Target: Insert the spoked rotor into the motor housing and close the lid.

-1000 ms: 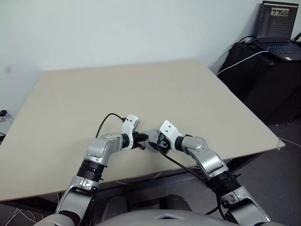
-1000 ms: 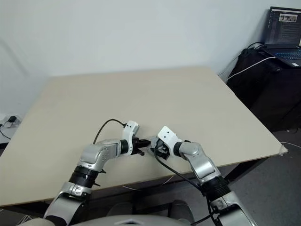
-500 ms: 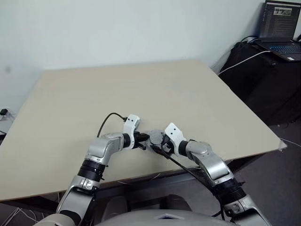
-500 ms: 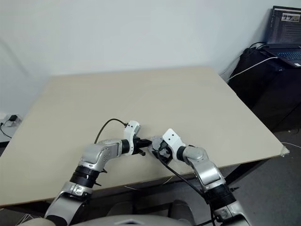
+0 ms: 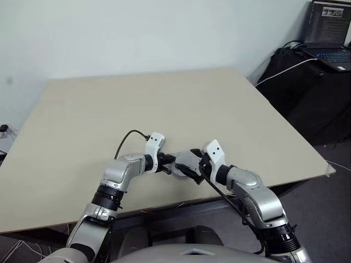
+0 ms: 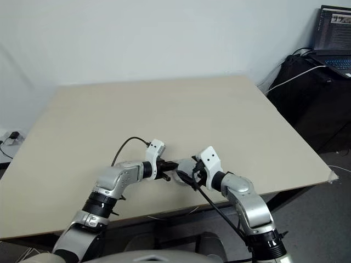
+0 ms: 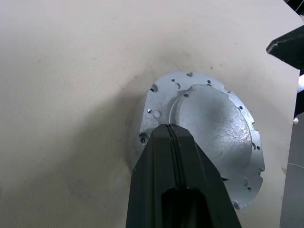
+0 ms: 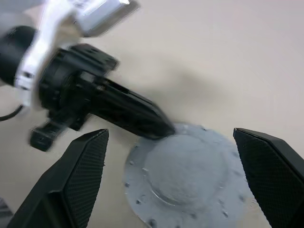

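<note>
Near the front edge of the beige table, a round grey metal disc, the lid, sits on top of the motor housing, its raised, smooth centre uppermost and a ring of small holes along its flange. The left hand is clenched, its two black fingers pressed together into a single wedge with nothing between them; the joined tips rest on the flange of the lid at the foot of the raised centre, as the left wrist view shows. From the head views the left hand reaches in from the left side of the lid and points toward the right hand.

The right hand is released: its two textured black fingers stand wide apart, one on either side of the lid, with clear gaps between the pads and the rim. It grasps nothing. In the head views the right hand sits just beside the lid on its right side, raised above the table.

A black cable loops from the left wrist. At the far right, a laptop stands open on a dark stand.
</note>
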